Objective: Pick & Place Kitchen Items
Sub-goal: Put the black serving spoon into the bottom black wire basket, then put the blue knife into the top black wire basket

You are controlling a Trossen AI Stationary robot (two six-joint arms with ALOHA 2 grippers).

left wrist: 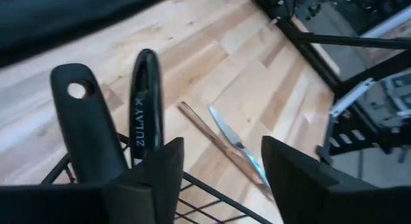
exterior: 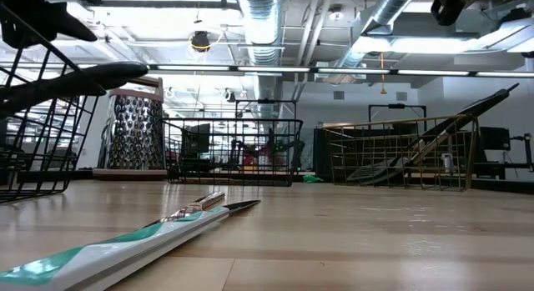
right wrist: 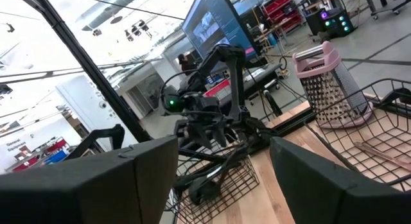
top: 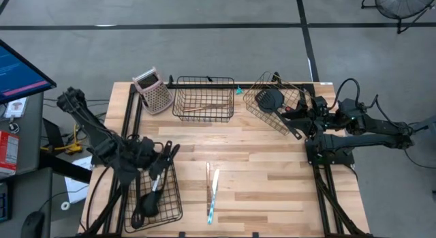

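Pale wooden plank desk (top: 259, 176), seen from above, with three wire baskets. Front left: black wire basket (top: 174, 207) holding black long-handled utensils (top: 151, 197), heads down, handles rising over the rim. Left claw (top: 165, 155) above that basket's upper rim, fingers parted, gripping nothing; in the left wrist view, two glossy black handles (left wrist: 146, 105) just ahead of the fingers, one with a round hanging hole, the other lettered in white. Centre front of the desk: slim wooden-handled utensil (top: 208, 185) and silvery knife (top: 214, 196) with teal-and-white handle, side by side, lying flat; in the low view, the knife (exterior: 125, 245) close to the lens, blade pointed away. Rear centre: black wire basket (top: 203, 110), rectangular, holding one wooden utensil (top: 206, 106) laid slantwise. Rear right: bronze-coloured wire basket (top: 274, 115), tilted, with black slotted spatula (top: 271, 100) whose handle runs out over the rim. Right claw (top: 303, 110) beside that basket at the desk's right edge, partly open, holding nothing. Rear left: perforated metal box grater (top: 154, 93), pink-topped, upright.
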